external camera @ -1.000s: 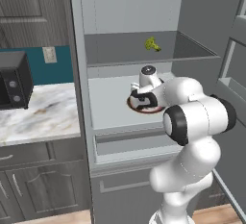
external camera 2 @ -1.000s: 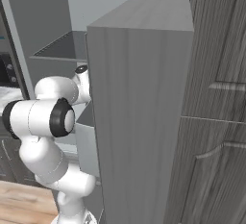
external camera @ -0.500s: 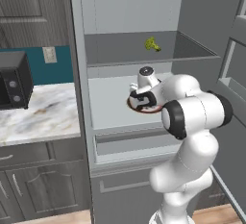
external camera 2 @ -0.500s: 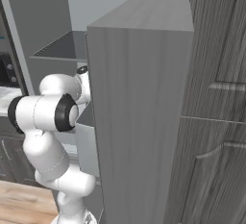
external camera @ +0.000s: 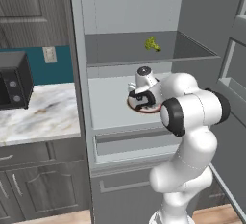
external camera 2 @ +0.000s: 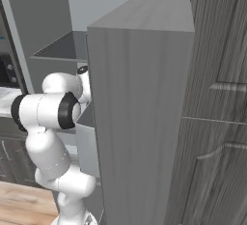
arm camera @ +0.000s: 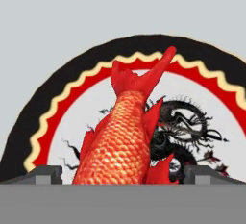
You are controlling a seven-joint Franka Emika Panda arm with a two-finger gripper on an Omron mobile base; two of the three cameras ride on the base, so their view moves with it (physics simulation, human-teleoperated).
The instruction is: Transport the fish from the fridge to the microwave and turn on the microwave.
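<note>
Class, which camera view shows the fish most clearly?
The hand view: the fish lies on the plate, scales and tail plain, between the open gripper's tips. In the left base view the hand covers the plate; in the right base view the fridge door blocks it.

Fridge (external camera: 81, 74) stood open, pale grey inside. Middle shelf (external camera: 108, 107) carried a round plate (external camera: 144, 108), black outer rim (arm camera: 57, 83) with a red and cream zigzag ring, pale centre with a dark dragon drawing. The red-orange fish (arm camera: 122, 136) lay directly on the plate, tail toward the rim. Upper shelf (external camera: 120, 59) held a small yellow-green vegetable (external camera: 153, 44), toward the back right. Below the middle shelf sat a drawer front (external camera: 129, 143). Left of the fridge, a marble table (external camera: 38, 115) carried a black box appliance (external camera: 14, 80) at its back left, against the teal wall.
</note>
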